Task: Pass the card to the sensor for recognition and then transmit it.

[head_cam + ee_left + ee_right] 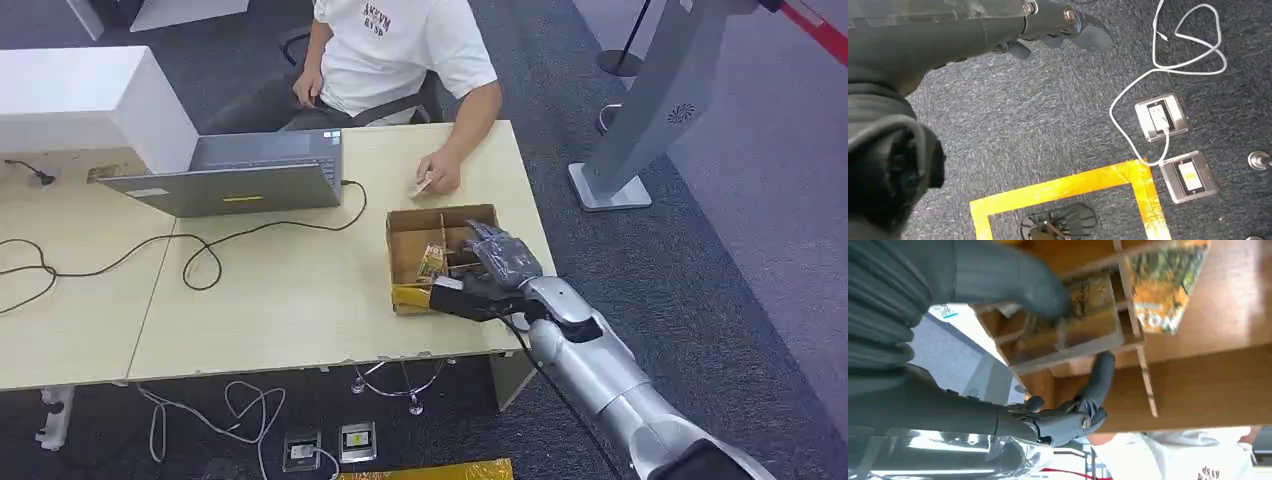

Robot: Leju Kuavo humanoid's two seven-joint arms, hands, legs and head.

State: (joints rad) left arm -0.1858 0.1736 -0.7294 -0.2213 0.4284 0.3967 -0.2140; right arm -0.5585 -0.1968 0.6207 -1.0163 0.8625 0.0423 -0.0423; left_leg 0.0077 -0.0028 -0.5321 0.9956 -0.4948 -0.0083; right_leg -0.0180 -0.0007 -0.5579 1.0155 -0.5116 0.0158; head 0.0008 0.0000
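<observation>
A partitioned cardboard box (440, 215) stands near the desk's right front corner, with printed cards (432, 262) upright in its compartments. My right hand (500, 265) reaches down into the box from the right. In the right wrist view, the hand (908, 340) has its thumb (1018, 282) against a brownish card (1085, 295) in one compartment. One dark finger (1102, 377) lies along the far side of a divider. An orange card (1163, 290) leans in the neighbouring compartment. My left hand (998, 25) hangs over the carpet, holding nothing.
A person in a white shirt (400, 50) sits across the desk, with a hand holding a small card (421, 186) just behind the box. An open laptop (230, 175) and a looped cable (200, 260) lie to the left. A grey stand (650, 110) rises on the right.
</observation>
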